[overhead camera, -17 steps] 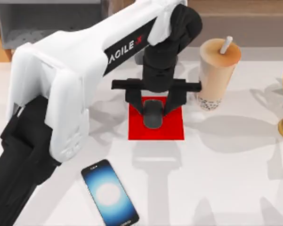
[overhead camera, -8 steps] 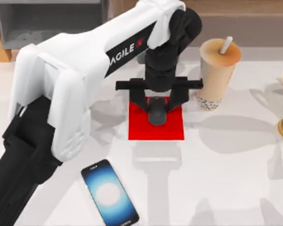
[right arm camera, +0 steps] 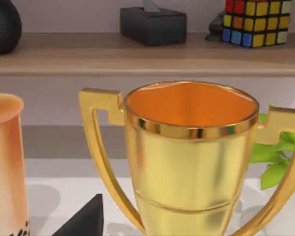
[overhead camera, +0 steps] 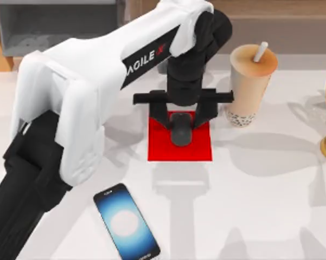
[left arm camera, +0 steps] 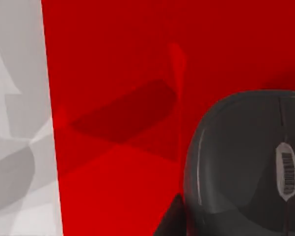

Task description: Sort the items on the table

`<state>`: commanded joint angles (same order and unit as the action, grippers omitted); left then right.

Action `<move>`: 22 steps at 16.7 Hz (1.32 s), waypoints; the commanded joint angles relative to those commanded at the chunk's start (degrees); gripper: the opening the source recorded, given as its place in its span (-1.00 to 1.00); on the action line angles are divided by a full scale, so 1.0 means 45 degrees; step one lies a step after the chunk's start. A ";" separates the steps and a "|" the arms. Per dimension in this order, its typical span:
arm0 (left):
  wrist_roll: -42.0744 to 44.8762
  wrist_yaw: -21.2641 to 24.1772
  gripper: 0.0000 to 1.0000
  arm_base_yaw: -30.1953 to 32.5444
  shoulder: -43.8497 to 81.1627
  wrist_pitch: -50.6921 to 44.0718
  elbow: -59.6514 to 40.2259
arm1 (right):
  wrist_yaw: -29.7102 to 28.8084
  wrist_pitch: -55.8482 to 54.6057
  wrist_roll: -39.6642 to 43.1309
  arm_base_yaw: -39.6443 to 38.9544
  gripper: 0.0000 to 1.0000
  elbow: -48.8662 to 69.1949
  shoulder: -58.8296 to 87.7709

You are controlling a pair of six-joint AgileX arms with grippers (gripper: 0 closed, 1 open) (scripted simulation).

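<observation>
Top view: left tool (overhead camera: 180, 123) poised over the mouse (overhead camera: 180, 129), fingers closed, one on either side of it, gripping it. Mouse lies on the red mat (overhead camera: 198, 149), long axis running toward and away from the camera; fingers straddle its short width. Left arm is the nearer. Judgement: opening to release the mouse is what counts next. Right tool's state cannot be told.

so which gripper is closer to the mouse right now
Left. The left gripper straddles the mouse on the red mat, a finger on each side. The right gripper is by the gold trophy, near the table's right edge.
</observation>
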<state>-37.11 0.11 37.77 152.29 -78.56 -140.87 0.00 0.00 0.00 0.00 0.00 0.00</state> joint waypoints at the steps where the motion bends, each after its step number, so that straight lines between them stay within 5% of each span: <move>1: 0.0000 0.0000 0.36 0.0000 0.0000 0.0000 0.0000 | 0.0000 0.0000 0.0000 0.0000 1.00 0.0000 0.0000; 6: 0.0000 0.0000 1.00 0.0000 0.0000 0.0000 0.0000 | 0.0000 0.0000 0.0000 0.0000 1.00 0.0000 0.0000; 16: -0.0060 0.0007 1.00 0.0034 -0.0150 0.0031 0.0158 | 0.0000 0.0000 0.0000 0.0000 1.00 0.0000 0.0000; 22: -0.1474 0.0108 1.00 0.0184 -0.2651 0.1173 0.3424 | 0.0000 0.0000 0.0000 0.0000 1.00 0.0000 0.0000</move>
<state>-43.74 0.59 38.60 140.37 -73.29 -125.46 0.00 0.00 0.00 0.00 0.00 0.00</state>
